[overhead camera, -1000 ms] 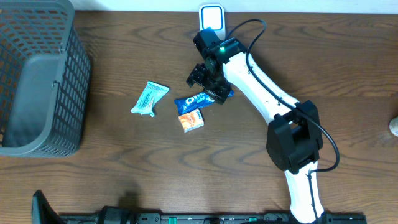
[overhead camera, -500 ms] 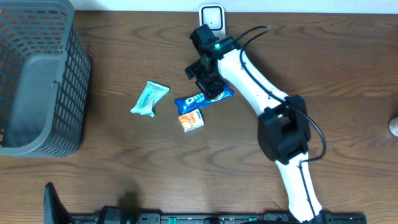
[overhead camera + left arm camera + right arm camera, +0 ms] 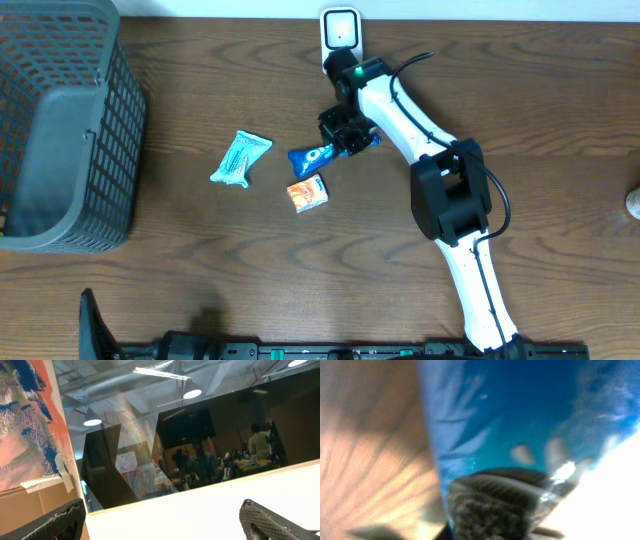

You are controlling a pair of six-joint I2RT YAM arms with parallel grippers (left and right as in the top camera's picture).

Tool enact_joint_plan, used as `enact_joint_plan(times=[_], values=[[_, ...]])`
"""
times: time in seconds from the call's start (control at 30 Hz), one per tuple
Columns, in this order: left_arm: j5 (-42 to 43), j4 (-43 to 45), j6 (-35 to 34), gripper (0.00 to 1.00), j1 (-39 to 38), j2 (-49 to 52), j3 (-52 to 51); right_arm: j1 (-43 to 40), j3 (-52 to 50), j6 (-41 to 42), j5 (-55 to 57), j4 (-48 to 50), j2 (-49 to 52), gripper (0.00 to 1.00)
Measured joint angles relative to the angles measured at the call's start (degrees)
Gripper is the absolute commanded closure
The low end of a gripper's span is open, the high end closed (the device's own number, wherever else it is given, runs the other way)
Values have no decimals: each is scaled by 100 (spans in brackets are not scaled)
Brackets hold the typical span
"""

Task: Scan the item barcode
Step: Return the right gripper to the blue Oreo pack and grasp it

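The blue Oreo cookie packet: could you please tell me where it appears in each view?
Overhead: blue Oreo cookie packet at centre, in the right claw.
Left wrist: not in it.
Right wrist: fills the middle and right.
Shared landmark: brown wooden table.

White arm (image 3: 397,110) with black joints (image 3: 452,203) and black end effector (image 3: 343,138).

basket (image 3: 70,130): grey mesh, far left on wooden table (image 3: 560,120) | teal packet (image 3: 240,159): right of basket | orange packet (image 3: 308,192): further right of basket, apart from teal
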Motion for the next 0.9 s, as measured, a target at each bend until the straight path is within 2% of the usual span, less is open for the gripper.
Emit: enact_joint_plan(times=[0.13, 0.3, 0.43, 0.6, 0.73, 0.77, 0.9], values=[[0, -35, 0, 2, 0, 0, 0, -57, 568, -940, -264, -391, 0, 99], [0, -70, 0, 2, 0, 0, 0, -52, 881, -2857, -1233, -369, -140, 99], [0, -81, 0, 2, 0, 0, 0, -50, 892, -5379, -2852, -356, -286, 99], [0, -81, 0, 2, 0, 0, 0, 125, 894, -8113, -3394, -369, -317, 99], [0, -81, 0, 2, 0, 0, 0, 415, 894, -9291, -3713, -109, -317, 99], [0, -81, 2, 2, 0, 0, 0, 542, 894, -9951, -4308, -26, -315, 99], [0, -81, 2, 2, 0, 0, 0, 807, 894, -11709, -5895, 0, -317, 99]])
